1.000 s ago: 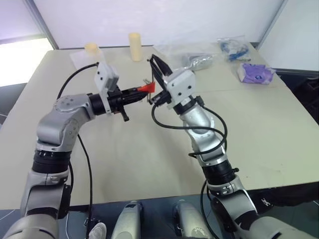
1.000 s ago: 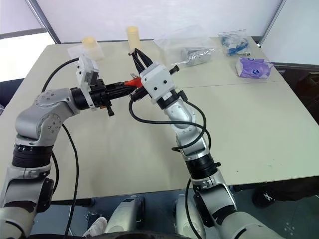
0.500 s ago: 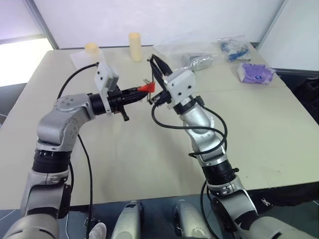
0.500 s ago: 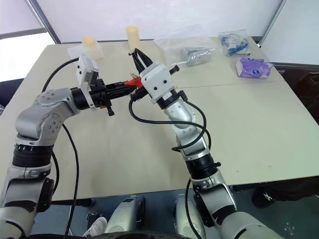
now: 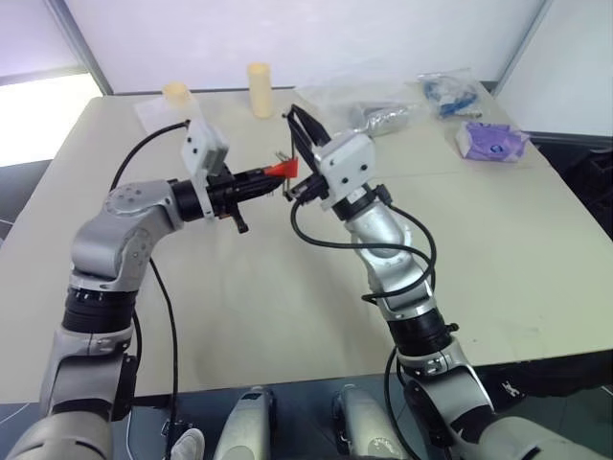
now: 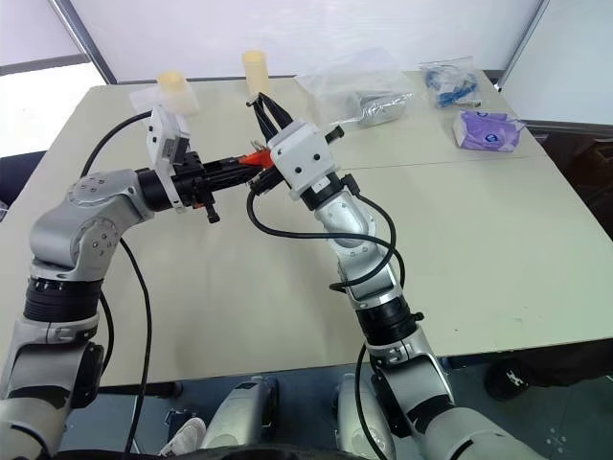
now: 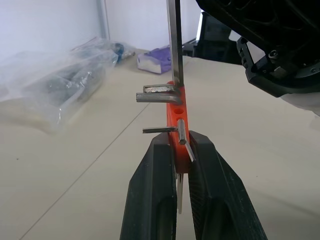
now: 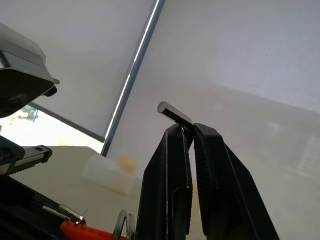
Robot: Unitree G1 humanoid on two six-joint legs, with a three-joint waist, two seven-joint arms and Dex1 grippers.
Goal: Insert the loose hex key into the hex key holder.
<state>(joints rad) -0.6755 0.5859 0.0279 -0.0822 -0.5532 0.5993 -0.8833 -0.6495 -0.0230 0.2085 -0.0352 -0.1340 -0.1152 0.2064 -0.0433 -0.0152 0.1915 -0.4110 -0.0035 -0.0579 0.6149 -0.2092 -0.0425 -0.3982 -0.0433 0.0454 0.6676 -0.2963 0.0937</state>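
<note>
My left gripper [image 5: 266,175] is shut on the hex key holder [image 5: 281,169], a small red-orange block held level above the table, with short grey keys sticking out of its side. In the left wrist view the holder [image 7: 175,105] stands up between my fingers [image 7: 160,165]. My right gripper [image 5: 295,118] is just right of the holder and points up and away, shut on the loose hex key. That key's short bent end [image 8: 174,113] pokes out past the black fingertips. Its straight shaft [image 7: 173,45] runs down to the holder's far end; I cannot tell whether it sits in a hole.
Both grippers hover over the beige table [image 5: 239,307]. Along the far edge stand two cream cylinders [image 5: 259,89] [image 5: 175,93], clear plastic bags with parts [image 5: 383,113] [image 5: 445,91] and a purple packet [image 5: 490,141].
</note>
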